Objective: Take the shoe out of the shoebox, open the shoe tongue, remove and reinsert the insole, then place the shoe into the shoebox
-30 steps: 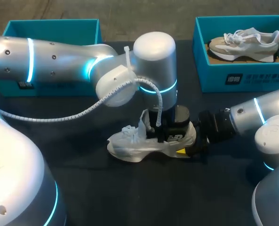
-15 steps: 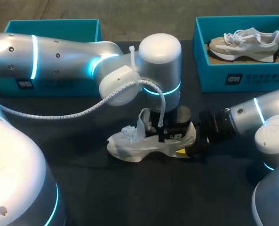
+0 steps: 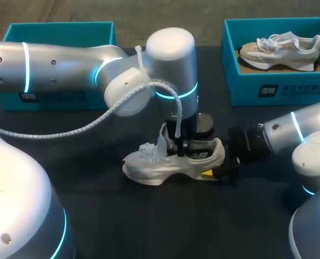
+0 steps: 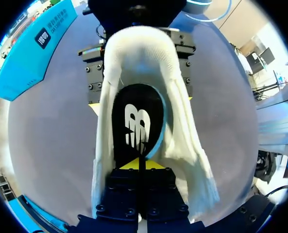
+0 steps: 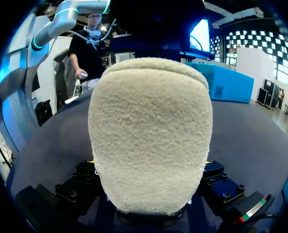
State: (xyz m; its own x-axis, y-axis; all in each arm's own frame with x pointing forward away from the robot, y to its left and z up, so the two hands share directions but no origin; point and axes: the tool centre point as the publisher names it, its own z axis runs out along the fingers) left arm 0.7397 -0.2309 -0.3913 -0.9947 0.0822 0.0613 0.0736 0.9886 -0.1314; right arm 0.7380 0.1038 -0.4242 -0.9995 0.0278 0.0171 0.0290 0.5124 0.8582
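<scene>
Shoe [image 3: 173,162] sits on its sole mid-table [image 3: 95,216] — right gripper [image 3: 218,164] clamps the heel, fingers set wide on either side. Left gripper [image 4: 139,164] is down in the opening, yellow tips nearly together — pinching one end of the black insole [image 4: 136,124].
</scene>
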